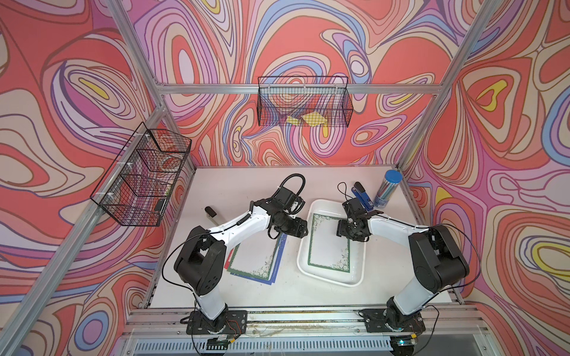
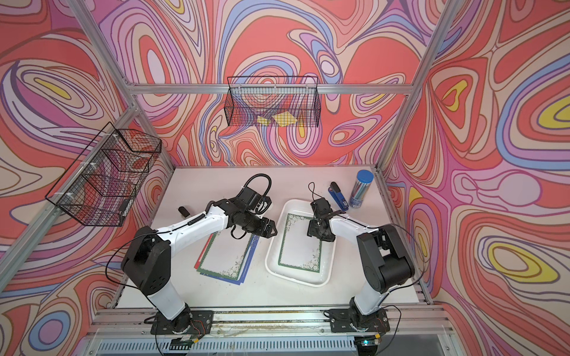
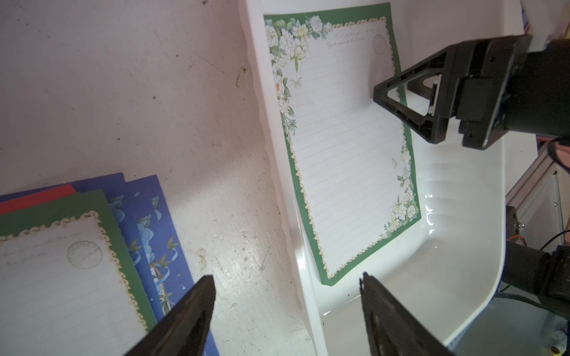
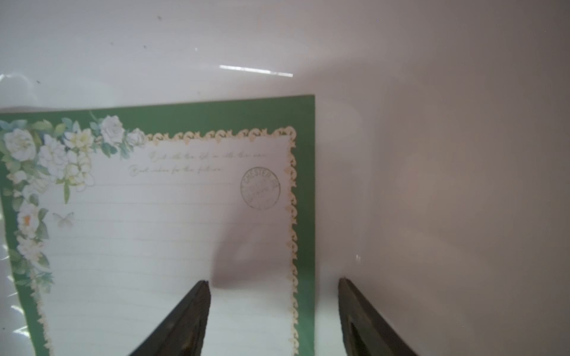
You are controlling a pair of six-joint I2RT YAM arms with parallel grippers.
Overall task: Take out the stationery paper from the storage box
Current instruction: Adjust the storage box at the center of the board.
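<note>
The storage box (image 1: pixel 327 276) is a shallow white tray right of centre on the table. One sheet of stationery paper (image 1: pixel 327 246) with a green floral border lies flat in it, also seen in the left wrist view (image 3: pixel 345 148). My right gripper (image 4: pixel 273 282) is open and low over this sheet (image 4: pixel 154 246). It straddles the sheet's green side edge, one finger over the paper and the other over bare tray floor. My left gripper (image 3: pixel 287 282) is open and empty, hovering across the tray's rim (image 3: pixel 277 185) on the side facing the stack.
A fanned stack of green, blue and red bordered sheets (image 1: pixel 256 259) lies on the table left of the tray. A blue stapler (image 1: pixel 362 195) and a blue-capped tube of pens (image 1: pixel 385 189) stand behind the tray. Black wire baskets (image 1: pixel 142 178) (image 1: pixel 305 101) hang on the walls.
</note>
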